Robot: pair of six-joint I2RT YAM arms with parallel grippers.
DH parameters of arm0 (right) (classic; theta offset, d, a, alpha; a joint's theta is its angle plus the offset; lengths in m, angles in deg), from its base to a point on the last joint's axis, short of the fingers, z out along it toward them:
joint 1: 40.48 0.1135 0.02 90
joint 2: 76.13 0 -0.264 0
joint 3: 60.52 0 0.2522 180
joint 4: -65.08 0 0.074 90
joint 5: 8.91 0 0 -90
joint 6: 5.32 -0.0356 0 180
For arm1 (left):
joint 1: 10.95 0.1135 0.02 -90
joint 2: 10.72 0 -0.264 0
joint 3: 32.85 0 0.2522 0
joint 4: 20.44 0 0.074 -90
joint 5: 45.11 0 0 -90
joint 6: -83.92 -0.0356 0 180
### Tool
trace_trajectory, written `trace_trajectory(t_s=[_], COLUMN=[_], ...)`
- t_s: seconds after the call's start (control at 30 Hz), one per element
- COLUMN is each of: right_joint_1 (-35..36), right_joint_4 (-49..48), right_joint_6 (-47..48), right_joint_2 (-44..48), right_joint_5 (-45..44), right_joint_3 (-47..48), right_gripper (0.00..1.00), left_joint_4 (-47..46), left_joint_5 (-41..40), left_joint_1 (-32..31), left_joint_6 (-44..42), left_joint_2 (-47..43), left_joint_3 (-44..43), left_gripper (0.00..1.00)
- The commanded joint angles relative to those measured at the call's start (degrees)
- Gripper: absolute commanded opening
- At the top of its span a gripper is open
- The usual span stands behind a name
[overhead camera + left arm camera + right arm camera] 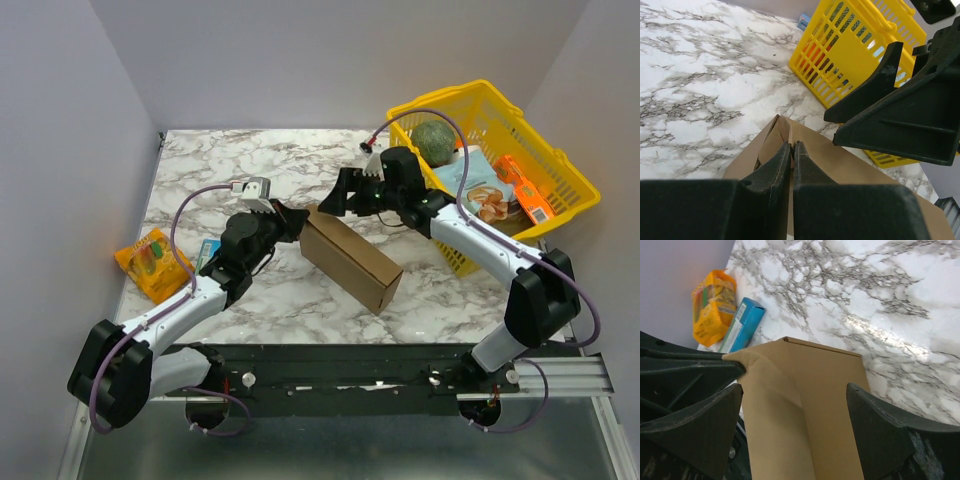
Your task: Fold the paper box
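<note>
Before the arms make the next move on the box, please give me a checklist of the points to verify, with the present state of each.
1. Grip: left tool shut on a flap of the box: ok.
2. Opening: right tool open, one finger on each side of the box: ok.
3. Space between the two tools: cannot tell; they are very near each other.
4. Box end at the held flap closed: not ok; a gap shows there.
5. Box apart from the basket: ok.
6. The carton out of the way: ok; it lies off to the side of the box.
</note>
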Motion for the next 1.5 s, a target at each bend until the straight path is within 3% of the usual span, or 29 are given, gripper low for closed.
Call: trace_trajectory(t_s=[0.0,0.73,0.87,1.03,1.07,1.1,1.2,1.37,1.47], right_joint_1=[0.10,0.27,0.19,0.19,0.19,0.19,0.19,0.27,0.27], right_joint_4=[-8.69,-12.75,-12.66,-10.12,-9.76,-9.59,-9.59,-9.59,-9.59], right_joint_6=[-4.95,-7.77,-7.33,-4.87,-4.61,-4.60,-4.52,-4.34,-3.90], right_joint_2=[-1.32,-8.62,-7.39,-5.19,-5.19,-5.19,-5.37,-5.28,-4.84], right_joint_5=[5.37,5.02,5.11,3.09,3.00,2.91,2.74,2.03,1.16], right_joint_3=[0.84,-2.15,-3.56,-2.95,-2.86,-3.21,-4.00,-5.14,-5.58], right_gripper=[0.91,0.82,0.82,0.82,0.82,0.82,0.82,0.81,0.80], left_joint_4=[26.13,24.46,25.51,28.77,29.20,29.99,31.05,32.99,32.29], left_joint_5=[-1.33,-0.19,-0.27,-0.62,-0.71,-1.06,-1.07,-1.76,-2.03], left_joint_1=[0.48,0.22,0.22,0.22,0.22,0.22,0.39,0.66,1.53], left_joint_6=[-5.51,-5.95,-6.92,-8.06,-8.41,-8.50,-9.29,-9.73,-7.98], left_joint_2=[4.16,3.98,3.37,0.65,0.30,-0.05,-0.85,-0.85,-0.67], left_joint_3=[6.80,6.63,4.61,0.49,-0.05,-0.57,-3.12,-8.22,-8.84], left_gripper=[0.02,0.02,0.07,0.22,0.28,0.43,0.57,0.71,0.73])
